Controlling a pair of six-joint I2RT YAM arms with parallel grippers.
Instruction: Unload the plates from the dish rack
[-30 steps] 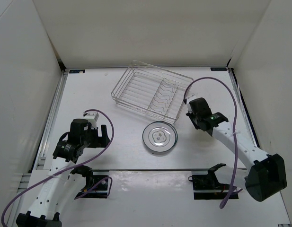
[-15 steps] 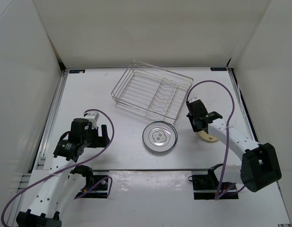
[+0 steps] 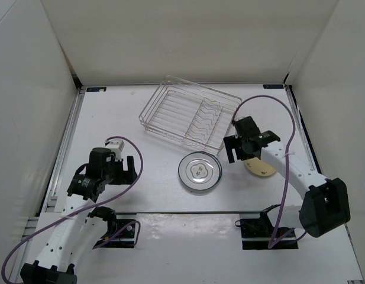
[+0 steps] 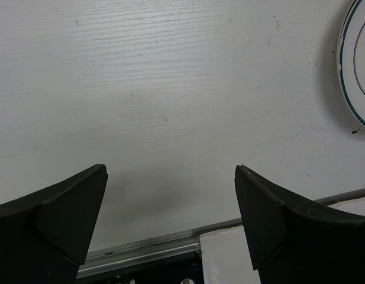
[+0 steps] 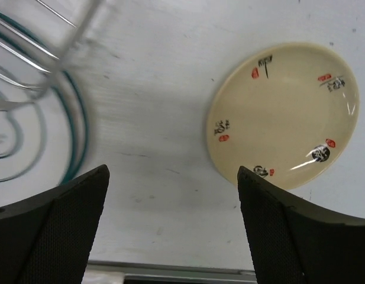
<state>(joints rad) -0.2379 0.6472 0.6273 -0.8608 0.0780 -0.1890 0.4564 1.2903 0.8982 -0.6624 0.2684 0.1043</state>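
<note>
Two spots on the tabletop (image 3: 120, 118) carry plates. A white plate (image 3: 199, 171) with a thin green ring at its rim lies flat just in front of the dish rack's near right corner; whether it is a single plate or a stack, the overhead view does not settle. To its right, apart from it, a tan plate (image 5: 283, 115) lies flat as well, with small red and black marks spaced around its face. From above it is partly covered by the right arm.

Behind both stands the dish rack (image 3: 170, 109), a silver wire basket set askew at the rear middle of the tabletop, with wavy dividers in its right half.

The right tool (image 5: 171, 170) hangs over the tabletop between the two plates, its jaws spread wide and gripping nothing. The tan plate sits ahead of it and off to the right-hand finger's side, touching neither finger.

Well to the left, the left tool (image 4: 170, 168) hovers over bare tabletop, jaws likewise wide apart and holding nothing; the white plate's rim shows at the upper right corner of its wrist view.
</note>
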